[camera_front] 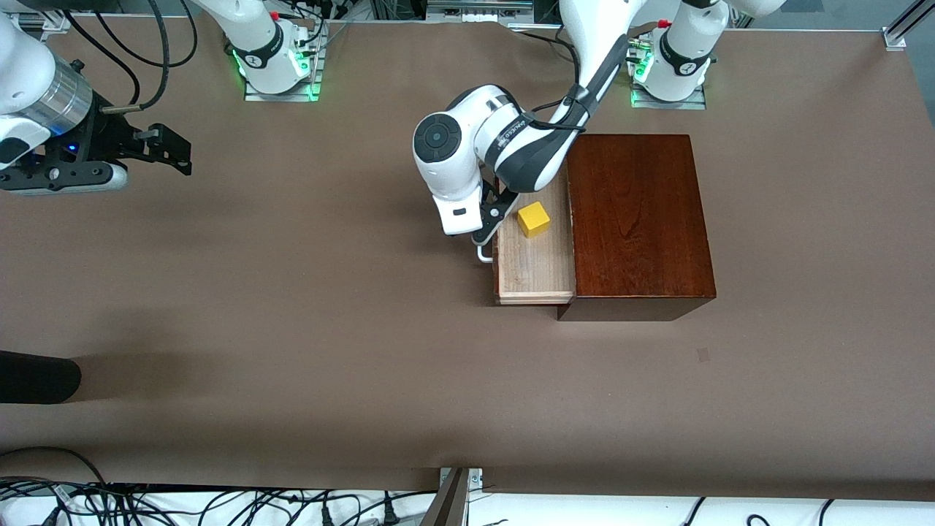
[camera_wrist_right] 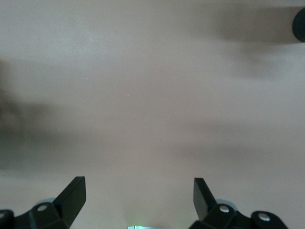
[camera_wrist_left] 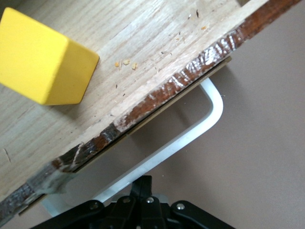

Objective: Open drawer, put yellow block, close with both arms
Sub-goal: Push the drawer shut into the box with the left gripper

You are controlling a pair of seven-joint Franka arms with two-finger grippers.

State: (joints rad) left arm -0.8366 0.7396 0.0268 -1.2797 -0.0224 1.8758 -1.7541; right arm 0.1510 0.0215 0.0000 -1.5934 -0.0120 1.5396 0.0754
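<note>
Drawer (camera_front: pixel 537 267) handle (camera_wrist_left: pixel 190 136) between left fingers (camera_wrist_left: pixel 138 191)

Table (camera_front: pixel 292 329): matt brown covering, paper- or cloth-like, smooth, no glare. Box (camera_front: pixel 639 219): dark reddish-brown wood, glossy lacquer, grain visible on top. Drawer (camera_front: pixel 537 267): pale unfinished wood inside, open grain, matt, specks of debris on the floor; front edge dark glossy varnish, chipped and worn along the rim in the left wrist view. Handle (camera_wrist_left: pixel 190 138): white, smooth, looks like coated metal. Block (camera_front: pixel 534 219): yellow, smooth, matt-satin paint. Arms: glossy white plastic shells, one brushed metal ring on the right arm. Gripper fingers (camera_wrist_right: pixel 71 193): matt black plastic.
</note>
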